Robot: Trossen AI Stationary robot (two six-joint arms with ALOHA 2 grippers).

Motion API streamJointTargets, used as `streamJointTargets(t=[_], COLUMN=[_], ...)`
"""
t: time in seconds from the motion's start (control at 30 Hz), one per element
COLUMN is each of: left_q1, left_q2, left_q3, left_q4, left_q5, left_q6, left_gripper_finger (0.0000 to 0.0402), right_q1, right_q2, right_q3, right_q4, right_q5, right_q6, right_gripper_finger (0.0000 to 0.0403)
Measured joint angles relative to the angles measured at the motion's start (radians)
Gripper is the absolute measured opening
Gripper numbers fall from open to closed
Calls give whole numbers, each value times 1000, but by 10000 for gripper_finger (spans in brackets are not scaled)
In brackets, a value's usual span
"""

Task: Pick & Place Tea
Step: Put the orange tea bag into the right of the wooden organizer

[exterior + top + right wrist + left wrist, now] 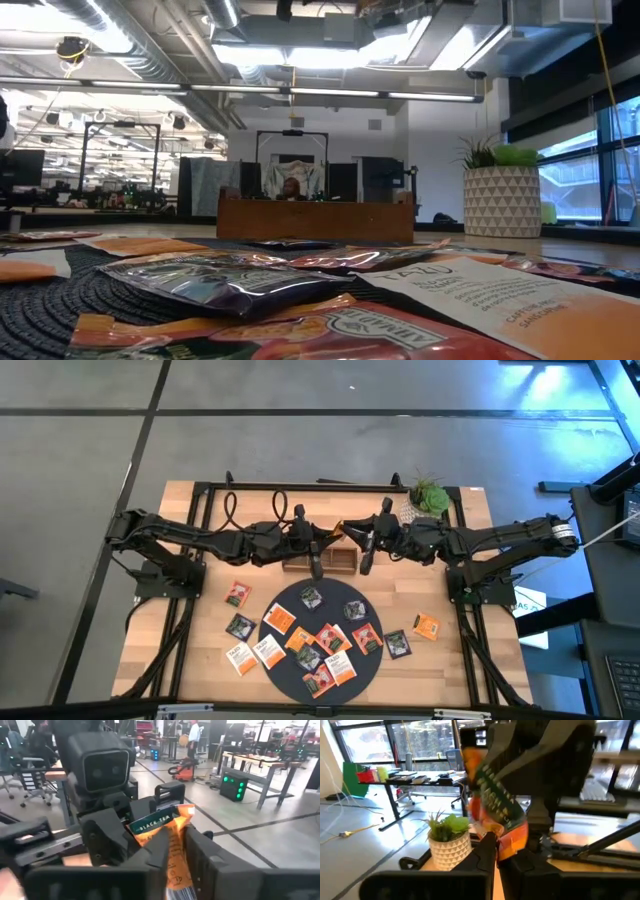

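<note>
From above, we see both arms stretched inward over the wooden tray (322, 561), the left gripper (318, 552) and right gripper (352, 546) meeting above it around one orange sachet (340, 528). Other sachets (300, 639) lie flat on and around the dark round mat (352, 670).

At table height, we see only sachets (230, 280) lying flat before the tray (315, 220).

In the left wrist view, the sachet (495, 805) stands tilted, long axis roughly upright, its lower end pinched by the left's own fingers (485, 852) as the opposite gripper opens.

In the right wrist view, the right fingers (157, 847) open around the sachet (172, 845), "BLACK TEA" edge toward the left gripper (142, 817).

Orange sachet (172, 847) lower half hidden behind right pincer (175, 845) fingers (print blurred).
</note>
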Motion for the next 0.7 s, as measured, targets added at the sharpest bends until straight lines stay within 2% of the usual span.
streamJointTargets(t=[0.13,0.33,0.5,0.6,0.7], left_q1=[1,-6,-7,-7,-7], left_q2=[-10,-14,-14,-14,-14], left_q3=[0,0,0,0,0], left_q4=[-42,-20,-11,-2,-2], left_q5=[-13,-123,-211,-218,-222], left_q6=[115,443,798,1004,1136], left_gripper_finger=[6,7,6,5,7], right_q1=[-1,-1,0,0,0], right_q2=[-67,-122,-98,-65,-31], right_q3=[0,0,0,0,0], right_q4=[-79,-108,-105,-110,-107], right_q5=[-2,-31,-125,-124,-117], right_q6=[109,285,434,493,574], right_gripper_finger=[138,193,211,213,209])
